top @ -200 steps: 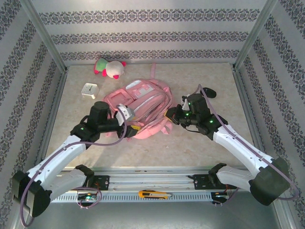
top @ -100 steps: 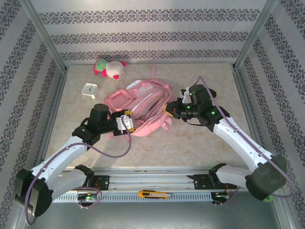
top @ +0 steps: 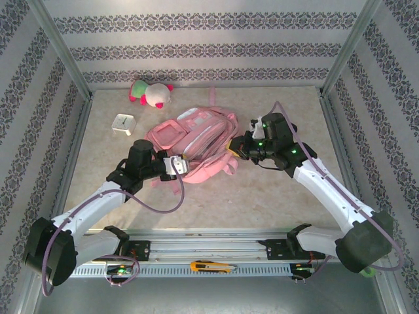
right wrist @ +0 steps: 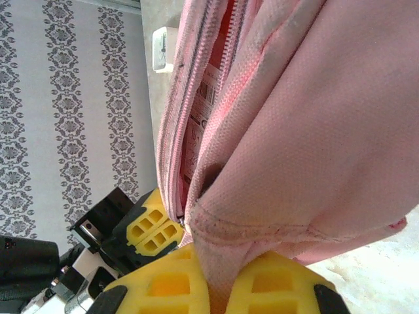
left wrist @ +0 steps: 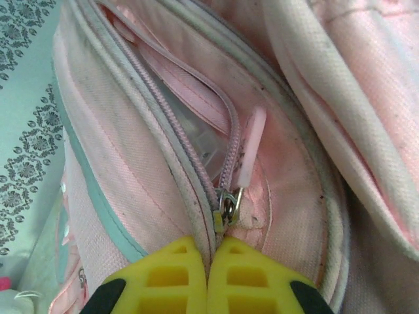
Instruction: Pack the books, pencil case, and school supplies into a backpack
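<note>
I saw pink backpack [top: 196,139] lying mid table [top: 275,196], woven fabric, zip [left wrist: 230,140] partly open (pink pull tab [left wrist: 252,147] hanging loose). Left gripper [top: 175,167] jaws pinched together on zip seam; right gripper [top: 234,149] jaws clamped on backpack fabric fold

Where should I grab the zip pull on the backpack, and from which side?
I'd pinch the flat pink pull tab near its free end, across its broad faces. It lies loose on the backpack fabric, pointing away from the slider, so come from the slider's side, where the shut left gripper sits.
</note>
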Robot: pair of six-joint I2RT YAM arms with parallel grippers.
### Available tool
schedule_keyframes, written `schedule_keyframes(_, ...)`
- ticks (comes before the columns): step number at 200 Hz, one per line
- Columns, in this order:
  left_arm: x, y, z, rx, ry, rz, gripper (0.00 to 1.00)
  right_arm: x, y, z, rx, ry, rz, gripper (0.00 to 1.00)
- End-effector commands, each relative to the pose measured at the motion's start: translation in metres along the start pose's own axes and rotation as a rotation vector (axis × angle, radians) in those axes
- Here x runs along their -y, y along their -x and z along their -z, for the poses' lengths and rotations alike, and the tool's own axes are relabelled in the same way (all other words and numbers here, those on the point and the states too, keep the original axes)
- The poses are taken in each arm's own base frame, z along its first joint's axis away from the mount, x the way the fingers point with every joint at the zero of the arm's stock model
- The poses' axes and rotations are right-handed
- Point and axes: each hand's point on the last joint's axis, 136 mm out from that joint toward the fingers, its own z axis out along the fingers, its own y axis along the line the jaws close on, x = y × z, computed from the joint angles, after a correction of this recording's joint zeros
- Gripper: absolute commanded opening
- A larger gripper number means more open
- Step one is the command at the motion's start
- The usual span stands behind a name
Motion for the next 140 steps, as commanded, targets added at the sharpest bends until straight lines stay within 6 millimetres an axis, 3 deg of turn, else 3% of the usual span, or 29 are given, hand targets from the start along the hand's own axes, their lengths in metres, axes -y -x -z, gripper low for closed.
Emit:
schedule_keyframes(1,-0.005,0.004,0.008,0.009,0.023,0.021,0.00,-0.055,0.011,0.025,0.048,0.174,0.114,0.00)
schedule_keyframes(26,-0.003,0.017,0.014,0.069,0.010,0.124,0.00,-0.038,0.011,0.023,0.044,0.137,0.119,0.00)
schedule_keyframes(42,-0.001,0.025,0.014,0.113,-0.020,0.203,0.00,-0.012,0.011,0.025,0.061,0.055,0.115,0.16)
schedule_keyframes(61,0.003,0.032,0.011,0.156,-0.069,0.309,0.00,0.016,0.007,0.029,0.075,-0.046,0.175,0.41)
schedule_keyframes(81,0.006,0.036,0.007,0.175,-0.119,0.391,0.00,0.034,0.008,0.044,0.121,-0.158,0.322,0.45)
schedule_keyframes(101,0.007,0.037,0.005,0.178,-0.145,0.434,0.00,0.031,0.014,0.064,0.199,-0.231,0.511,0.45)
schedule_keyframes(116,0.005,0.036,0.004,0.177,-0.152,0.454,0.00,0.017,0.014,0.073,0.225,-0.247,0.660,0.44)
schedule_keyframes(130,0.005,0.035,0.003,0.176,-0.158,0.469,0.00,0.000,0.002,0.064,0.180,-0.213,0.800,0.42)
schedule_keyframes(140,0.006,0.035,0.001,0.175,-0.166,0.478,0.00,-0.011,-0.016,0.048,0.110,-0.167,0.905,0.42)
